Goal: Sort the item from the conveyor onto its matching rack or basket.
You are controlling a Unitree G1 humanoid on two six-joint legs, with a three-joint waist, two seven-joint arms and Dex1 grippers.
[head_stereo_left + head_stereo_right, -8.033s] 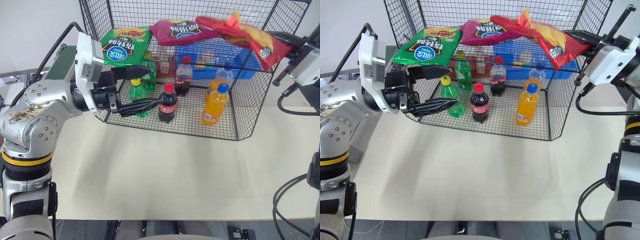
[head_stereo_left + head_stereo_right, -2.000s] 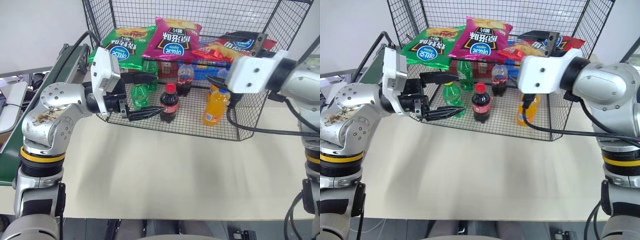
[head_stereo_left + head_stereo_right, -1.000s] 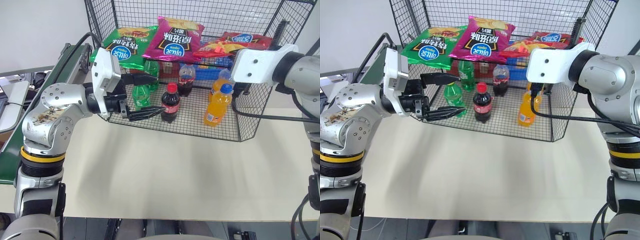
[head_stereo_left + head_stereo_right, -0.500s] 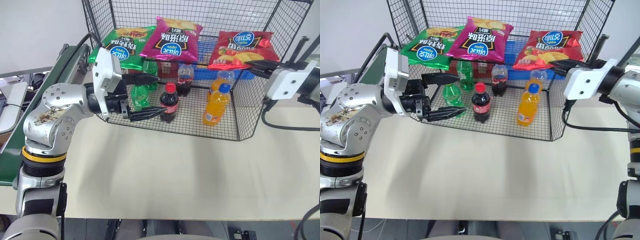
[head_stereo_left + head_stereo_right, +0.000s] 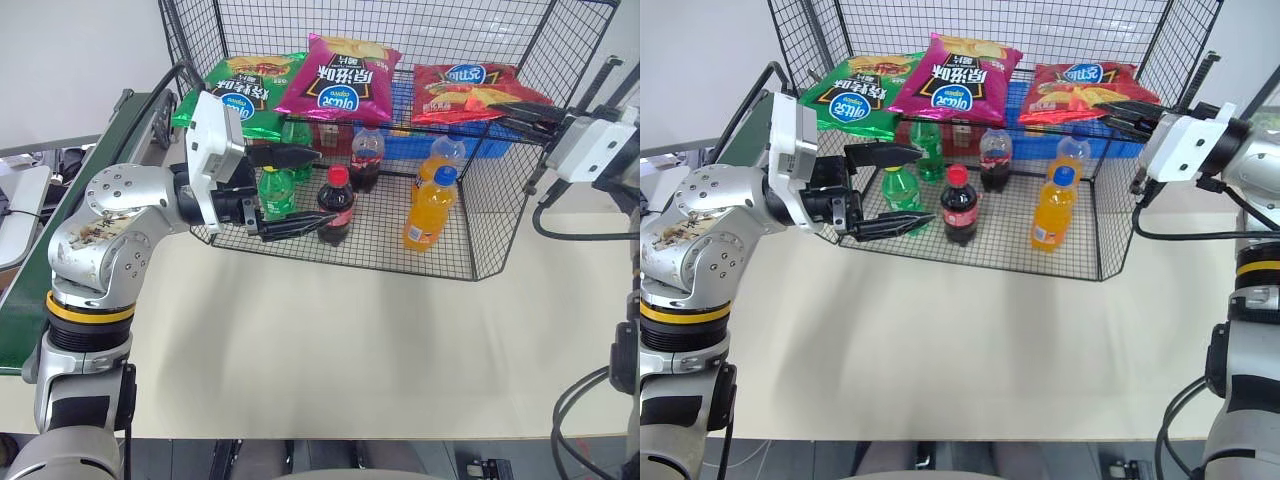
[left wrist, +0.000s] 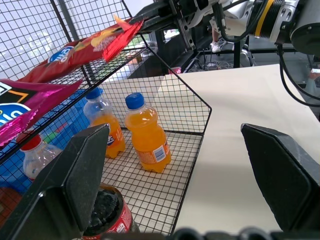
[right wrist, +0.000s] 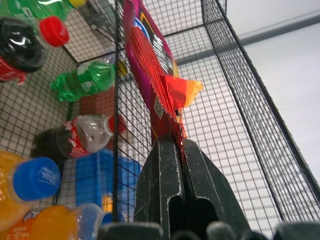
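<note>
The red chip bag [image 5: 470, 85], flat and glossy with a blue oval logo and yellow chips printed on it, lies on the raised wire shelf of the black wire-mesh cage [image 5: 500, 190], at the right end of a row of three crinkly foil bags. Beside it is the magenta chip bag [image 5: 338, 78], and past that the green chip bag [image 5: 240, 93]. The right gripper [image 5: 1118, 113] reaches in level from the cage's right side, its two black fingers pressed together on the bag's near edge; in the right wrist view the thin red foil [image 7: 155, 75] is pinched between the closed fingers [image 7: 162, 175].

The left gripper [image 5: 295, 190] hangs in front of the cage's left part with its tapered black fingers spread wide, holding nothing. Under the shelf, on the mesh floor, stand clear plastic bottles: two orange drinks [image 5: 425, 205] with blue caps, two dark colas [image 5: 334, 205] with red caps and green bottles [image 5: 272, 190]. A blue plastic crate [image 5: 440, 145] sits at the back. The conveyor [image 5: 60, 225], a dark green belt in a grey frame, runs along the left edge of the smooth cream table [image 5: 330, 340].
</note>
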